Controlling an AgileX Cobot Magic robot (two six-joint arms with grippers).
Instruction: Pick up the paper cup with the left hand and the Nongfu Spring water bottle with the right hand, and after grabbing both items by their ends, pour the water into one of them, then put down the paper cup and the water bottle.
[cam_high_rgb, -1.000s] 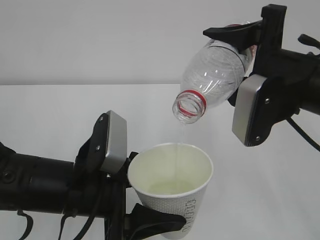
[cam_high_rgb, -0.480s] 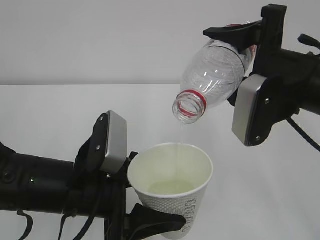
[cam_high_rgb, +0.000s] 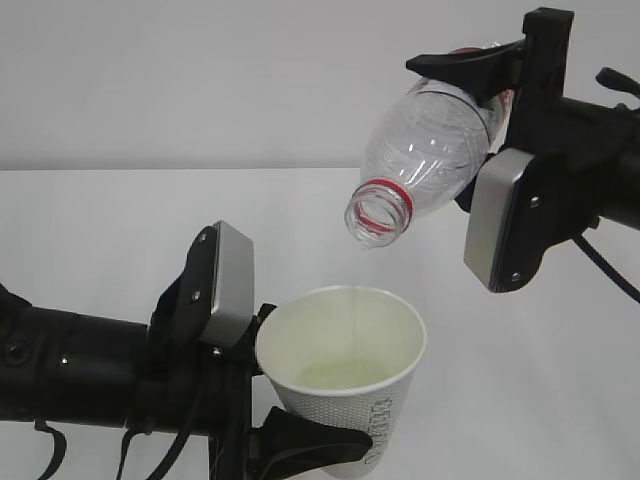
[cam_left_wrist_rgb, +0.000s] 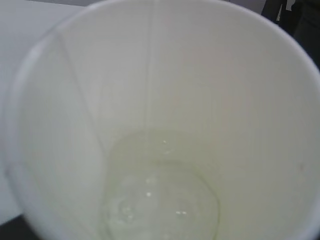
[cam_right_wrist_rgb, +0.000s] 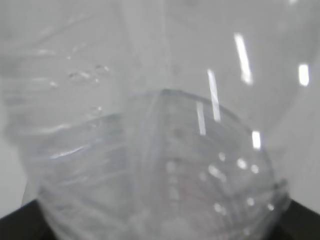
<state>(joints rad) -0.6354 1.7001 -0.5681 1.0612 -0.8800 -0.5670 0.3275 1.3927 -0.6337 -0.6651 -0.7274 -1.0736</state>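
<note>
The thin stream of water that ran from the bottle's mouth into the cup a second ago has stopped; only a drop hangs at the lip, and neither arm has shifted. The right hand (cam_high_rgb: 500, 85) is clamped on the base end of the Nongfu Spring water bottle (cam_high_rgb: 425, 150), holding it high and tilted, its open mouth with the red neck ring pointing down-left above the cup. The right wrist view is filled with the bottle's clear ribbed wall (cam_right_wrist_rgb: 160, 150), beaded with droplets. The left hand (cam_high_rgb: 262, 400) grips the paper cup (cam_high_rgb: 345, 375) near its bottom, one black finger (cam_high_rgb: 305, 440) curving across the front wall, the cup upright below the bottle. A pale pool of water (cam_left_wrist_rgb: 162, 200) lies in its bottom. Beneath is a plain white table (cam_high_rgb: 100, 230), with a bare pale wall (cam_high_rgb: 200, 80) behind.
</note>
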